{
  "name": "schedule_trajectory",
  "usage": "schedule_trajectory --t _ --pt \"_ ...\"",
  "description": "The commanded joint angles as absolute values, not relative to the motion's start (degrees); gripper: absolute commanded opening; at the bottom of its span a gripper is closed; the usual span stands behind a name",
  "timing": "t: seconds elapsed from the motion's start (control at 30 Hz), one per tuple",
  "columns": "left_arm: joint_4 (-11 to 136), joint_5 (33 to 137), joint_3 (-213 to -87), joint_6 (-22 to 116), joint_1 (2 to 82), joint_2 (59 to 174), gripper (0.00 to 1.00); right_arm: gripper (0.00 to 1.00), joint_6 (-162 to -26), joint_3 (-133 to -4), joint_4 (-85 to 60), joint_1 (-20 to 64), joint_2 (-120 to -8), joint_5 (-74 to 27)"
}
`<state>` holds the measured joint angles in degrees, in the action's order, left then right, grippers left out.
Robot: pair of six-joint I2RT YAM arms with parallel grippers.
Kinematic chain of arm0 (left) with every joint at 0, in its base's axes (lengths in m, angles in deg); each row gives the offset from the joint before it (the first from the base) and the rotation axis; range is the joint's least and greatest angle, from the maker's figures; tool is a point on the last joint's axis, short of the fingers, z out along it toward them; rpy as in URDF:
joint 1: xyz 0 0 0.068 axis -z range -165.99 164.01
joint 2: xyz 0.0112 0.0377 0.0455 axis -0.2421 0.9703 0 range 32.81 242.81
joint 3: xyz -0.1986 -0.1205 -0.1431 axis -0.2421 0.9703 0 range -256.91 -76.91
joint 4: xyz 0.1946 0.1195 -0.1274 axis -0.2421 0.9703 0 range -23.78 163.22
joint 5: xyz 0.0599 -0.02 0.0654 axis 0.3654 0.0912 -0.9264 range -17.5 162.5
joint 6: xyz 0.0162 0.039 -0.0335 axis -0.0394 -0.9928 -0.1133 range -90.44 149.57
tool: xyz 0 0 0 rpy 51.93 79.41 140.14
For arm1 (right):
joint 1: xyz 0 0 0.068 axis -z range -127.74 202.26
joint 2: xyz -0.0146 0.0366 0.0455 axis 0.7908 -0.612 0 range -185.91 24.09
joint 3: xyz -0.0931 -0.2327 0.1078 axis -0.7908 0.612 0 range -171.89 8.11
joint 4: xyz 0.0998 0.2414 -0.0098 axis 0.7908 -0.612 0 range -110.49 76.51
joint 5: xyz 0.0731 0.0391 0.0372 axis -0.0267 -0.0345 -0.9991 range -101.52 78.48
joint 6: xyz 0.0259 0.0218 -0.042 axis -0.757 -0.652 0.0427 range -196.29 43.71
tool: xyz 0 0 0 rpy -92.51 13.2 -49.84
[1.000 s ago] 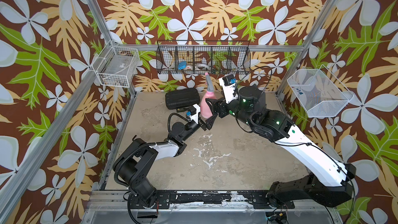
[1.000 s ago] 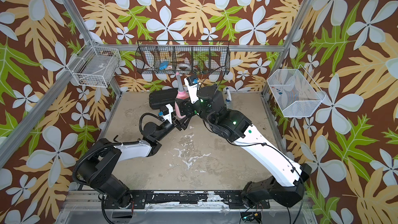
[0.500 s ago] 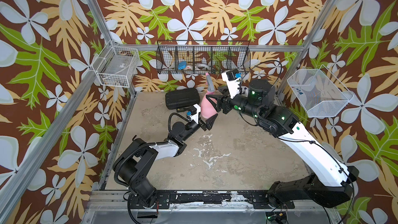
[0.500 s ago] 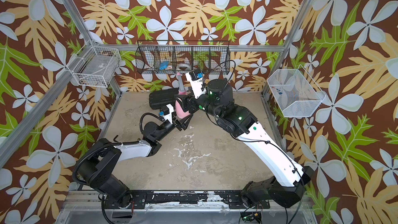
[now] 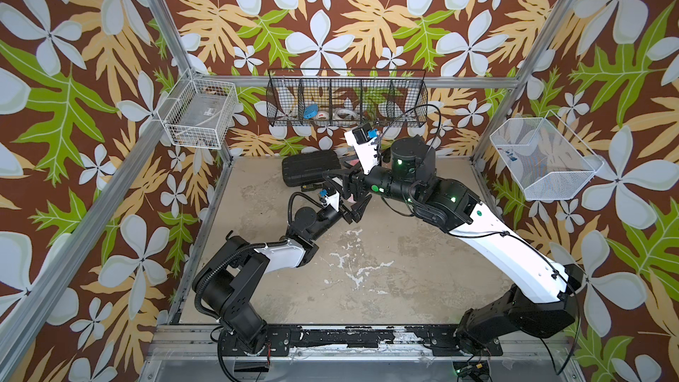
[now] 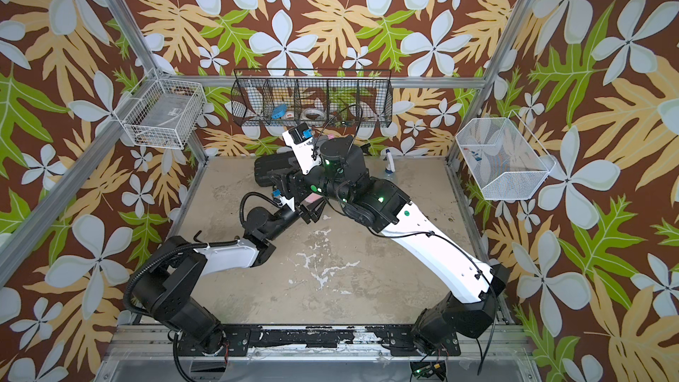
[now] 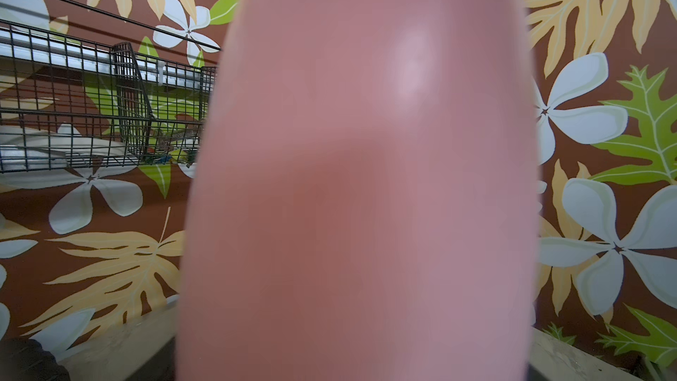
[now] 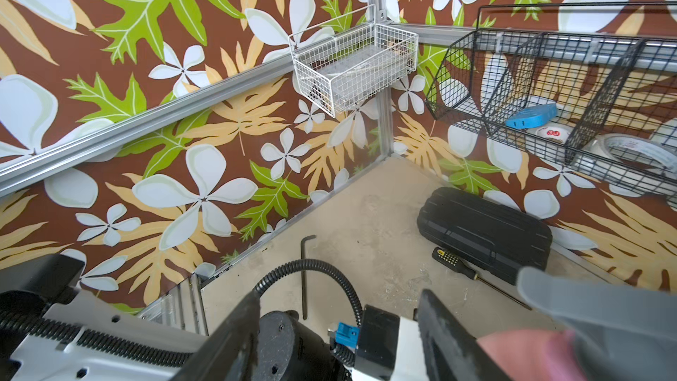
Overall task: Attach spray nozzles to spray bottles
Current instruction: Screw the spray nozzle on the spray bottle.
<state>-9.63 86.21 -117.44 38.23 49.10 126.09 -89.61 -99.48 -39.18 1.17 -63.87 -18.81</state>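
Note:
The pink spray bottle [image 7: 359, 185] fills the left wrist view. My left gripper [image 5: 354, 209] is shut on it, though only a sliver of pink [image 6: 312, 198] shows in a top view. Seen from the right wrist, a blurred grey spray nozzle [image 8: 593, 309] sits over the pink bottle [image 8: 527, 357]. My right gripper [image 8: 339, 298] is open above the left wrist, and the nozzle lies outside its fingers [image 8: 450, 335]. From above, the right gripper [image 5: 340, 183] covers the bottle. A clear bluish bottle [image 6: 390, 165] with a white top stands at the back right.
A flat black ribbed case [image 5: 310, 170] lies at the back, with a screwdriver [image 8: 454, 263] beside it and a hex key [image 8: 304, 273] on the floor. A black wire basket [image 5: 347, 104] hangs on the back wall. White baskets [image 5: 200, 113] [image 5: 540, 159] hang on the side walls.
The right gripper has swung from beside the nozzle to above the left wrist, its jaws narrower, and it now covers the bottle from above. The left arm has not moved.

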Motion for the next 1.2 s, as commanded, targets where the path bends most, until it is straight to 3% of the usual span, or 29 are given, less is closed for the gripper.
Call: schedule_trajectory --t 0.0,0.17,0.4,0.63,0.8,1.03,1.17 --pt "-11.2 87.9 -117.3 37.7 49.1 125.7 0.48 0.70 -87.5 -102.8 -41.6 1.1 -62.4 -16.2" --pt "-10.6 90.7 -117.0 37.3 49.1 125.9 0.48 0.79 -84.9 -101.5 -40.7 4.7 -56.5 -15.2" --pt "-10.8 94.8 -116.7 38.4 48.9 124.8 0.48 0.86 -82.4 -97.5 -39.0 21.3 -56.7 -33.7" --pt "-9.8 99.9 -117.8 40.7 48.5 124.9 0.49 0.87 -78.8 -93.0 -35.2 21.9 -56.9 -41.3" --pt "-9.8 102.1 -118.5 42.4 48.2 125.5 0.49 0.76 -79.9 -92.1 -34.8 21.9 -57.8 -44.6" --pt "-9.8 102.6 -119.5 43.1 48.2 126.1 0.49 0.43 -82.0 -88.5 -31.4 21.9 -55.1 -44.9" --pt "-9.1 102.5 -119.9 42.7 48.2 125.9 0.49 0.42 -83.1 -87.6 -30.9 21.9 -54.9 -43.6"
